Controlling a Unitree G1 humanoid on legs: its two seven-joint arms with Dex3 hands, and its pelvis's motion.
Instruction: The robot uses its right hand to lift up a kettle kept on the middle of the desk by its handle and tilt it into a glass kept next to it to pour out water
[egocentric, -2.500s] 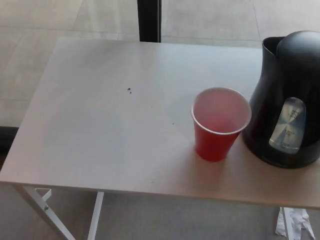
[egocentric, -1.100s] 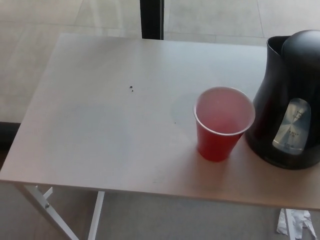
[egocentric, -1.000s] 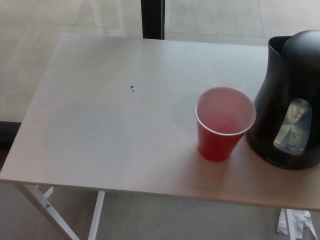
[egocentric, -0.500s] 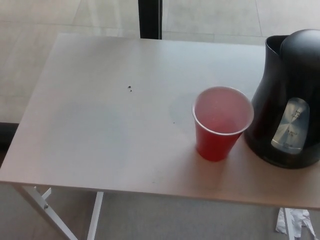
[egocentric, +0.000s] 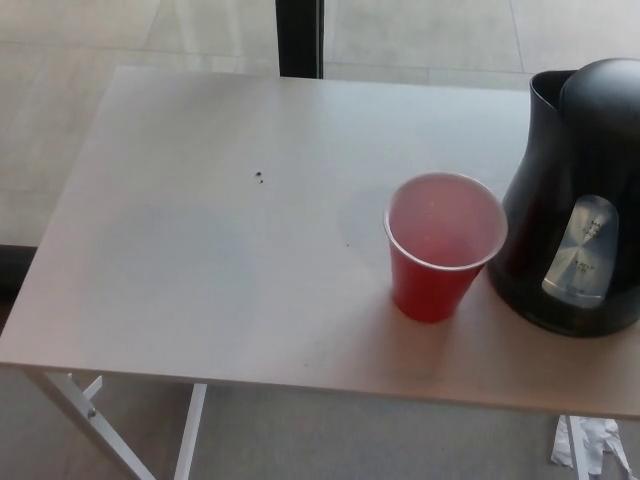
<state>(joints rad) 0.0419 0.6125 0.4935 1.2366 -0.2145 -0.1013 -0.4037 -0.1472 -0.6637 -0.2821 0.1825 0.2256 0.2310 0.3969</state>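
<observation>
Kettle (egocentric: 580, 190) stood upright at the right edge of the desk (egocentric: 200, 250), black and rounded, partly cut off by the picture's right border. Its spout faced the far side at the upper left of its body, and a clear water window with printed marks showed on its front. Just beside it to the left stood the cup (egocentric: 443, 245), red outside and pale inside, upright with its mouth open to the camera; whether the two touched could not be told. Two tiny dark specks (egocentric: 260, 178) lay on the desk top, well apart from the cup. White desk legs (egocentric: 95, 415) showed below the near edge, and a crumpled white scrap (egocentric: 585, 445) lay on the floor at the lower right. Neither robot hand appeared in the picture, so their fingers could not be judged.
</observation>
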